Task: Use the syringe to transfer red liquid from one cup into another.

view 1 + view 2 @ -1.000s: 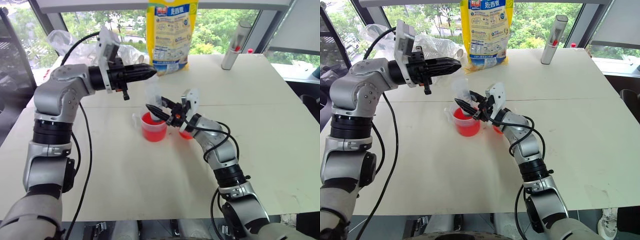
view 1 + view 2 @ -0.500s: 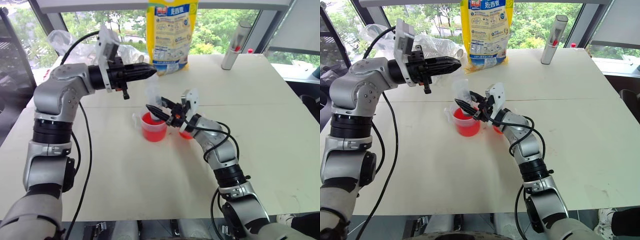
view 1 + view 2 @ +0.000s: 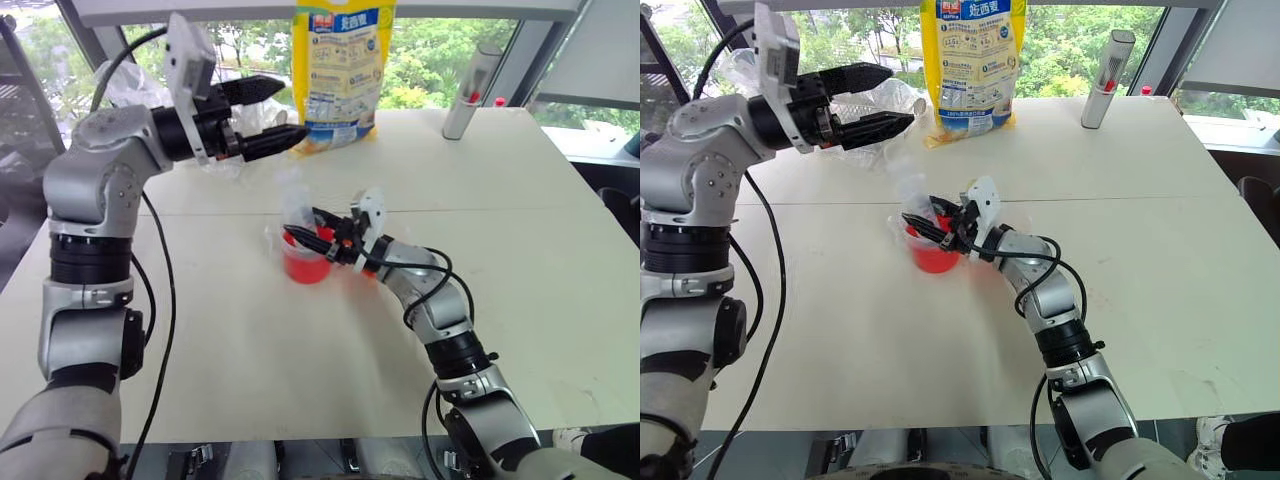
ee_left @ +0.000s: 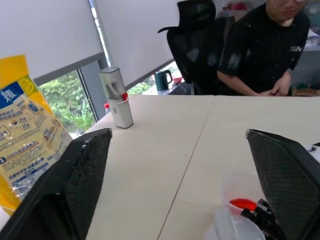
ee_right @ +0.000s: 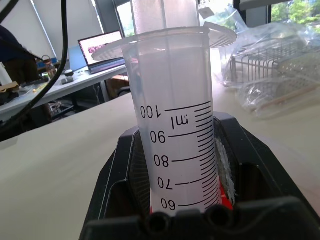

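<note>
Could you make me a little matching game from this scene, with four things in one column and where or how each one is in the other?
Things:
1. left hand
2. right hand
3. yellow bag
4. grey cylinder

Places or states:
A. stands at the far edge of the table, in the middle, before the window
B. open, raised above the table, holding nothing
C. stands at the far edge of the table, towards the robot's right
D. shut on the syringe, over the handled beaker of red liquid

Pairs: 1-B, 2-D, 3-A, 4-C
</note>
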